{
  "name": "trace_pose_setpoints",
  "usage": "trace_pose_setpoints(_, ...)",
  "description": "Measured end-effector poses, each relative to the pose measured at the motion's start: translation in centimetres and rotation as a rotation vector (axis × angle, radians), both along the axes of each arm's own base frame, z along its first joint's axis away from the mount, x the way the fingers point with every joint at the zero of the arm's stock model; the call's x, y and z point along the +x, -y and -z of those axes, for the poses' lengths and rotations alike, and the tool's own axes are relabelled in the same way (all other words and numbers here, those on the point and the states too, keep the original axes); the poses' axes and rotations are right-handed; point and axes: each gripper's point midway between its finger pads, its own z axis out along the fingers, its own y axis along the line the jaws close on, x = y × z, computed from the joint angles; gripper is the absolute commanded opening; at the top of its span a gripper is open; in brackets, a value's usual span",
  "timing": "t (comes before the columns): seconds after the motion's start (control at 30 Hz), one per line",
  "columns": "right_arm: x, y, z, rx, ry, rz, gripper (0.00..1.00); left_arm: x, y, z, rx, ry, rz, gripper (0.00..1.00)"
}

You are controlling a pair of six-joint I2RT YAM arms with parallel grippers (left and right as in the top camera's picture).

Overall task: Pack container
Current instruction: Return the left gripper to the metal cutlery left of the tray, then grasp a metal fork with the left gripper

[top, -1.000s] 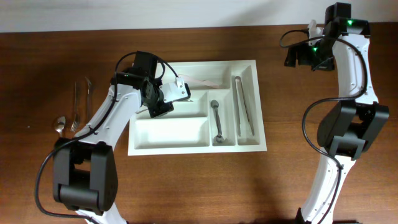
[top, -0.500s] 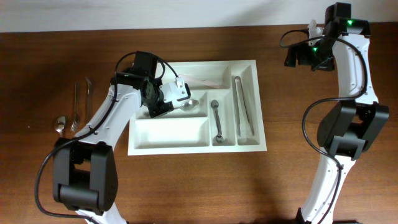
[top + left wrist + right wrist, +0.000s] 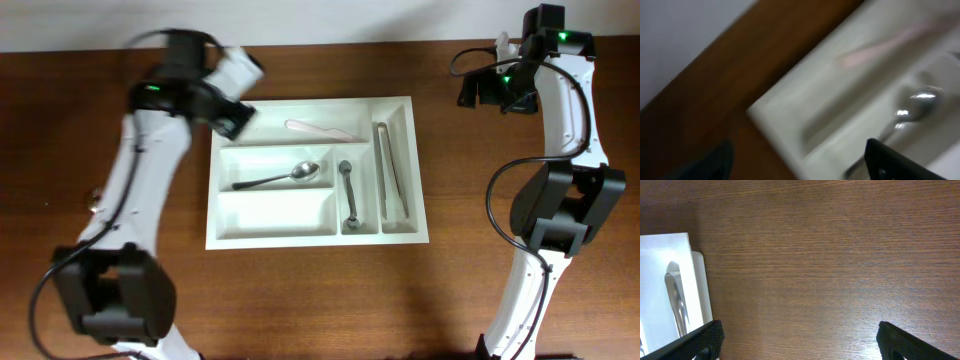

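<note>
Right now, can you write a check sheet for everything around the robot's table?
Surface: brown wood table, no spills seen.
Job's things: white tray holds a spoon in the middle long slot, a pale knife in the top slot, tongs in the right slot and a metal utensil beside them. The bottom slot is empty.
Clutter: nothing seen; the blurred left arm covers the wood left of the tray.
Grippers: left gripper open, empty, by the tray's corner. Right gripper open, empty, over bare wood.
Cables: black cable loops off the right arm.
Surroundings: white wall behind the table.
</note>
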Motion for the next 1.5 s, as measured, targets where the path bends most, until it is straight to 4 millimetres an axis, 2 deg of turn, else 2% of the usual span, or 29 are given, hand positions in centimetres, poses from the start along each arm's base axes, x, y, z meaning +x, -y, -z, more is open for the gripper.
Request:
trace_pose_setpoints(0.07,0.0,0.0,0.0,0.0,0.0,0.0,0.99,-0.2,-3.8,-0.7,-0.004,-0.013,-0.14,0.86)
trace_pose_setpoints(0.23,0.0,0.0,0.0,0.0,0.0,-0.001,0.99,-2.2,-11.4,0.5,-0.009,-0.105,-0.435,0.86)
trace_pose_setpoints(0.4,0.0,0.0,0.0,0.0,0.0,0.0,0.99,-3.3,-16.9,1.1,-0.027,-0.117,-0.62,0.85)
trace_pose_setpoints(0.47,0.0,0.0,0.0,0.0,0.0,0.0,0.99,-4.0,-18.7,2.1,-0.03,-0.127,-0.676,0.84)
trace_pose_setpoints(0.53,0.0,0.0,0.0,0.0,0.0,0.0,0.99,-4.5,-19.7,3.2,-0.029,-0.141,-0.707,0.83)
trace_pose_setpoints(0.63,0.0,0.0,0.0,0.0,0.0,0.0,0.99,-5.0,-20.3,5.4,-0.028,-0.153,-0.728,0.83)
trace_pose_setpoints(0.83,0.0,0.0,0.0,0.0,0.0,0.0,0.99,-5.6,-20.2,10.2,-0.034,-0.153,-0.736,0.77)
trace_pose_setpoints(1.13,0.0,0.0,0.0,0.0,0.0,0.0,0.99,-5.5,-20.2,14.0,-0.03,-0.187,-0.742,0.76)
trace_pose_setpoints(1.2,0.0,0.0,0.0,0.0,0.0,0.0,0.99,-5.5,-20.3,15.7,-0.029,-0.214,-0.742,0.76)
trace_pose_setpoints(1.23,0.0,0.0,0.0,0.0,0.0,0.0,0.99,-5.6,-20.2,17.5,-0.025,-0.249,-0.742,0.75)
trace_pose_setpoints(1.3,0.0,0.0,0.0,0.0,0.0,0.0,0.99,-5.9,-19.9,19.3,-0.037,-0.291,-0.742,0.74)
trace_pose_setpoints(1.4,0.0,0.0,0.0,0.0,0.0,0.0,0.99,-5.5,-20.2,19.3,-0.034,-0.274,-0.744,0.61)
trace_pose_setpoints(1.5,0.0,0.0,0.0,0.0,0.0,0.0,0.99,-5.4,-20.2,19.4,-0.037,-0.277,-0.745,0.61)
